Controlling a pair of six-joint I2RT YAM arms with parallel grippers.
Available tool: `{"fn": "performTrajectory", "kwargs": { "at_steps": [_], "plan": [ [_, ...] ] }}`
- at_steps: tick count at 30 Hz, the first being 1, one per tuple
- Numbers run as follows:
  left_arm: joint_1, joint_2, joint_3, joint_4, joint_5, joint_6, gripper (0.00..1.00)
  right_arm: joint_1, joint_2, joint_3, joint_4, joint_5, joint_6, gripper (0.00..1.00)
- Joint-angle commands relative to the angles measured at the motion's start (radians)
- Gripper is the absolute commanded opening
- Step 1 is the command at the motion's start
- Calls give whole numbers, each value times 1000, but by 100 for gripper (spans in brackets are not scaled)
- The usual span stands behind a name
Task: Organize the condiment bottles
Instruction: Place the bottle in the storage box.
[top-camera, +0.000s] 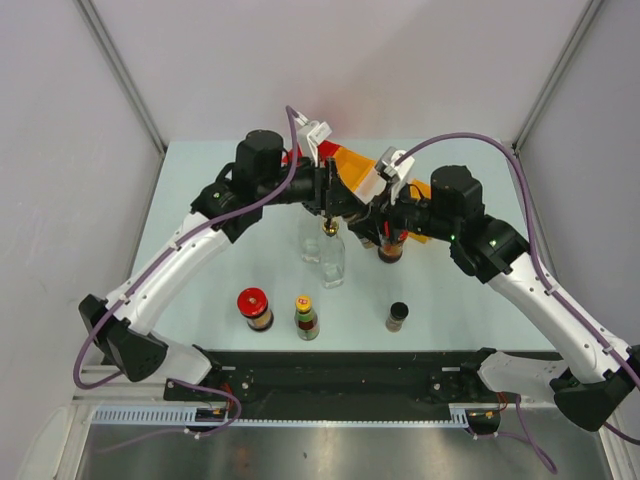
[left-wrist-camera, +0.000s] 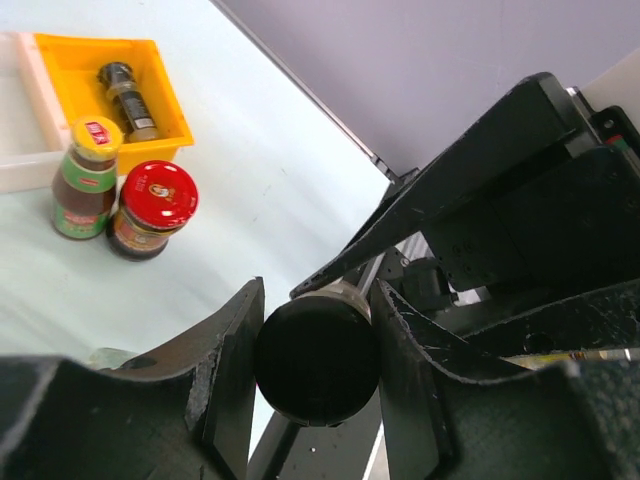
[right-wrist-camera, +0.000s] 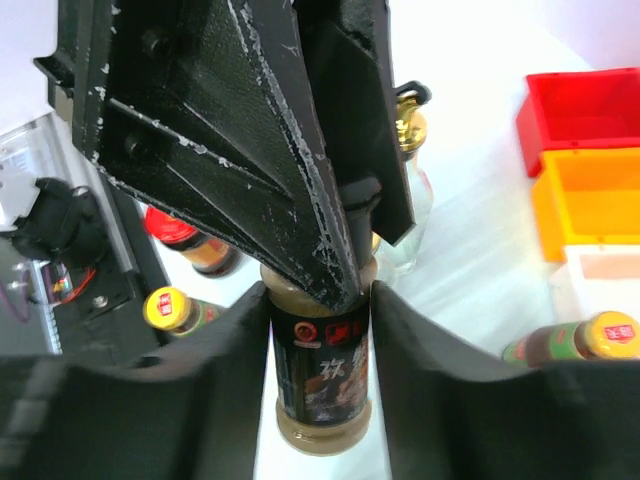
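Left fingers (left-wrist-camera: 225, 370) pinching the round black cap of a shaker (right-wrist-camera: 320, 385), one on each side, narrowly spread. Right fingers (right-wrist-camera: 415, 370) clamped on the same shaker's black-labelled body, just under the cap. Shaker caught between both pairs over the middle of the counter (top-camera: 450, 310), near a gold-spouted glass bottle (top-camera: 332, 260).

Pale table (top-camera: 350, 300), red-lidded jar (top-camera: 256, 308), sauce bottle (top-camera: 307, 318), shaker (top-camera: 398, 317)

Red bin (right-wrist-camera: 585, 100), orange bin (right-wrist-camera: 590, 210) and white bin (right-wrist-camera: 605, 280) stand in a row.
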Motion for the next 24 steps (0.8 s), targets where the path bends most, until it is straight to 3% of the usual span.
{"fn": "performTrajectory", "kwargs": {
  "at_steps": [1,5,6,9,18,24],
  "plan": [
    [-7,22,93,-42,-39,4,0,-9,0,36,74,136,6,53],
    [-7,59,154,-62,-73,22,0,-15,-7,36,68,165,8,71],
    [-7,68,165,-67,-81,24,0,-20,-10,36,69,173,11,80],
    [-7,103,205,-75,-119,33,0,-38,-21,36,59,197,19,90],
    [-7,301,380,-85,-332,44,0,-194,-130,9,9,324,120,97],
    [-7,502,598,-134,-472,56,0,-341,-205,-34,-23,392,209,98]
  ]
}}
